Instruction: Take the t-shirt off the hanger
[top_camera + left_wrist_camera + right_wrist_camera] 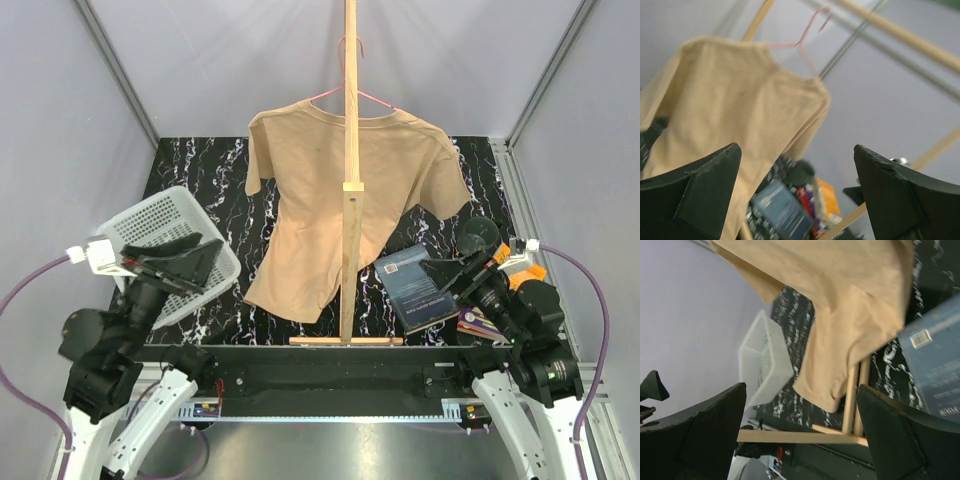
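Observation:
The tan t-shirt (pixel 330 190) hangs on the pink wire hanger (pixel 352 92), whose hook is over the wooden pole stand (pixel 350 160). The left wrist view shows the t-shirt (pixel 735 115) and hanger (pixel 807 42) ahead and above; the right wrist view shows the shirt's lower part (pixel 850 315). My left gripper (pixel 185 262) is open and empty over the basket, left of the shirt. My right gripper (pixel 462 270) is open and empty over the book, right of the shirt. Neither touches the shirt.
A white plastic basket (pixel 150 230) stands at the left. A blue book (pixel 415 285), a dark green bowl (pixel 478 235) and coloured packets (pixel 480 322) lie at the right. The stand's wooden base (pixel 345 341) lies along the near edge. Grey walls enclose the black marbled table (pixel 210 180).

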Tool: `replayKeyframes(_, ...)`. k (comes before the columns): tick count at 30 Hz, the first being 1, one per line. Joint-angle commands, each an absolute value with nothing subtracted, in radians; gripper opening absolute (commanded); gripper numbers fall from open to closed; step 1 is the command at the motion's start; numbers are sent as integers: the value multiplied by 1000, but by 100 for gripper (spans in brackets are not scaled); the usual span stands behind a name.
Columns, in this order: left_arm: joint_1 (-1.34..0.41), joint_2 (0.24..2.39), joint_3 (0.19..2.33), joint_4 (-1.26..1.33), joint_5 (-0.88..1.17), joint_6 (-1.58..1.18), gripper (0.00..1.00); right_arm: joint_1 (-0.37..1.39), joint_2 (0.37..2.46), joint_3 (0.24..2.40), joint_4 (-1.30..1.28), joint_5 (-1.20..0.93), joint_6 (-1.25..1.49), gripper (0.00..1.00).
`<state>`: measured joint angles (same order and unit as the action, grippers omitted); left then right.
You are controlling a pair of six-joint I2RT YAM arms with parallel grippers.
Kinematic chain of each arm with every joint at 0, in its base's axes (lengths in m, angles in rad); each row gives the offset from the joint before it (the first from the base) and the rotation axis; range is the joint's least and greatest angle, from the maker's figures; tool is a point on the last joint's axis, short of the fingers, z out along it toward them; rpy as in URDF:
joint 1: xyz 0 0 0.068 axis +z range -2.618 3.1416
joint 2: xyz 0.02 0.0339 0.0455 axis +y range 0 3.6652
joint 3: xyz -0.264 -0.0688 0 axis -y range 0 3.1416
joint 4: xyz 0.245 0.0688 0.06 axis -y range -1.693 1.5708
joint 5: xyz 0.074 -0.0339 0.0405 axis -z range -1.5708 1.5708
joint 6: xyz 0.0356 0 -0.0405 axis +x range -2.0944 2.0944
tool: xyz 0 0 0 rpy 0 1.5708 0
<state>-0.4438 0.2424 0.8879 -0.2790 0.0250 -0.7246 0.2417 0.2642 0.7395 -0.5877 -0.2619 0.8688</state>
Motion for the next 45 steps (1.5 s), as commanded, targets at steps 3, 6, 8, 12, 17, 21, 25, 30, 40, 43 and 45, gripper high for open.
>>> replayKeyframes(3, -440, 175, 830, -545, 58, -675, 99, 245, 235, 801, -770, -202, 759, 100)
replayKeyframes(6, -440, 101, 790, -543, 48, -727, 99, 247, 230, 831, -772, -254, 726, 100)
replayKeyframes(8, -440, 66, 775, -541, 52, -727, 99, 245, 238, 845, -761, -296, 698, 100)
replayKeyframes(12, -442, 84, 790, -564, 93, -718, 99, 245, 297, 877, -750, -360, 643, 100)
replayKeyframes(17, -440, 301, 897, -629, 139, -701, 99, 245, 443, 968, -747, -365, 554, 100)
replayKeyframes(21, -442, 533, 1021, -653, 183, -690, 99, 245, 563, 1057, -749, -335, 450, 100)
replayKeyframes(25, -440, 715, 1167, -589, 189, -706, 99, 247, 701, 1161, -742, -293, 373, 100)
replayKeyframes(30, -440, 816, 1135, -234, 150, -791, 99, 247, 873, 1296, -745, -270, 301, 100)
replayKeyframes(40, -442, 1041, 1161, 153, 115, -796, 99, 245, 1104, 1514, -753, -97, 278, 100)
replayKeyframes(43, -440, 1074, 1181, 202, 81, -753, 99, 245, 1172, 1551, -723, -14, 282, 100)
replayKeyframes(45, -439, 1088, 1193, 241, 69, -733, 99, 245, 1204, 1574, -687, 26, 273, 100)
